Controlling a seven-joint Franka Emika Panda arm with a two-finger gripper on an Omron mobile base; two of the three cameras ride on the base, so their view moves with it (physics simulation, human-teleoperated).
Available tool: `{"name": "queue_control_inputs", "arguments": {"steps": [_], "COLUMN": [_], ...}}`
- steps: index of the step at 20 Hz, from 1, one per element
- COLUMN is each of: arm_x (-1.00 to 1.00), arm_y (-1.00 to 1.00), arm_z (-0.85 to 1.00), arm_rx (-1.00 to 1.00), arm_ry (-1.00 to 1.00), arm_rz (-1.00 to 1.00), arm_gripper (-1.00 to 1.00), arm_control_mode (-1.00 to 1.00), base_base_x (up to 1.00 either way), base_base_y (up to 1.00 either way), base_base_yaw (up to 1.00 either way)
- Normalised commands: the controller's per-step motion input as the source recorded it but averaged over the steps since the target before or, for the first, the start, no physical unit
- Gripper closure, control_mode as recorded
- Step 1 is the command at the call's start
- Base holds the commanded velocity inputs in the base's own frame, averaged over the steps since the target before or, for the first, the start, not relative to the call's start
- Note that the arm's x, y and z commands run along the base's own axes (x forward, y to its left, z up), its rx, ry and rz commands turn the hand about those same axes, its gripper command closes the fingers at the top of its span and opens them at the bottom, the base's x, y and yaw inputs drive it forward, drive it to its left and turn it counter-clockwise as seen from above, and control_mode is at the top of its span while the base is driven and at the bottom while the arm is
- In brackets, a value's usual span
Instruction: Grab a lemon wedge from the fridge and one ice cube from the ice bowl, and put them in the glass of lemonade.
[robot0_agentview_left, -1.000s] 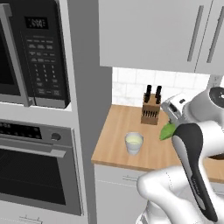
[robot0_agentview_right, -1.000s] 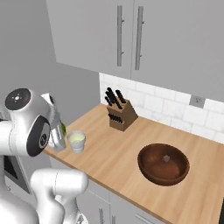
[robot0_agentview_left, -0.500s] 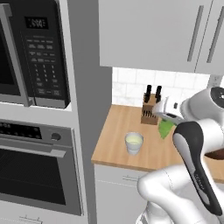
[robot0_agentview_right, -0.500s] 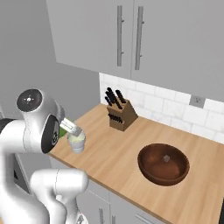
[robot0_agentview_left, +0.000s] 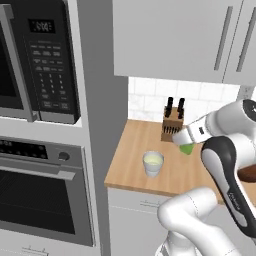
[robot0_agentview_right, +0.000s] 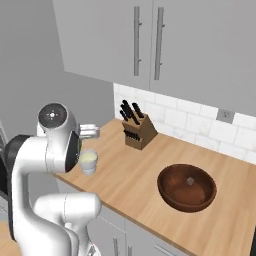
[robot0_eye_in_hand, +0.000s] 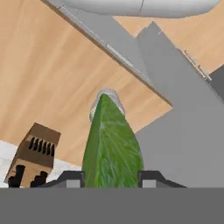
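Note:
My gripper is shut on the lemon wedge, a yellow-green piece that hangs above the counter just in front of the knife block. The glass of lemonade stands lower left of it near the counter's front edge. From the hand camera the lemon wedge sits between my fingertips, and its tip covers part of the glass of lemonade below. In the right base view my gripper hovers just above the glass of lemonade. The dark brown ice bowl holds an ice cube. The fridge is out of view.
A wooden knife block stands against the tiled back wall. Pale wall cupboards hang above the counter. A microwave and an oven fill the tall unit left of the counter.
My arm has shifted a little with the lemon wedge, toward the knife block. The glass and the bowl have stayed put.

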Motion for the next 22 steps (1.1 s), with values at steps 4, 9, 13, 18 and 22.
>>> {"name": "queue_control_inputs", "arguments": {"steps": [4,9,13,18,22], "arm_x": [0.19,0.29,0.39,0.32,0.32], "arm_y": [0.18,0.25,0.17,0.0,0.0], "arm_z": [-0.42,-0.3,-0.36,-0.35,-0.38], "arm_rx": [-0.22,-0.06,-0.05,0.0,0.0], "arm_ry": [-0.44,-0.02,0.02,0.03,0.03], "arm_rz": [0.5,0.15,0.12,0.01,0.0], "arm_gripper": [1.0,1.0,1.0,1.0,1.0], "arm_control_mode": [-1.0,-1.0,-1.0,-1.0,-1.0], "base_base_x": [0.0,0.0,0.0,0.0,0.0], "base_base_y": [0.0,0.0,0.0,0.0,0.0], "base_base_yaw": [0.0,0.0,0.0,0.0,0.0]}}
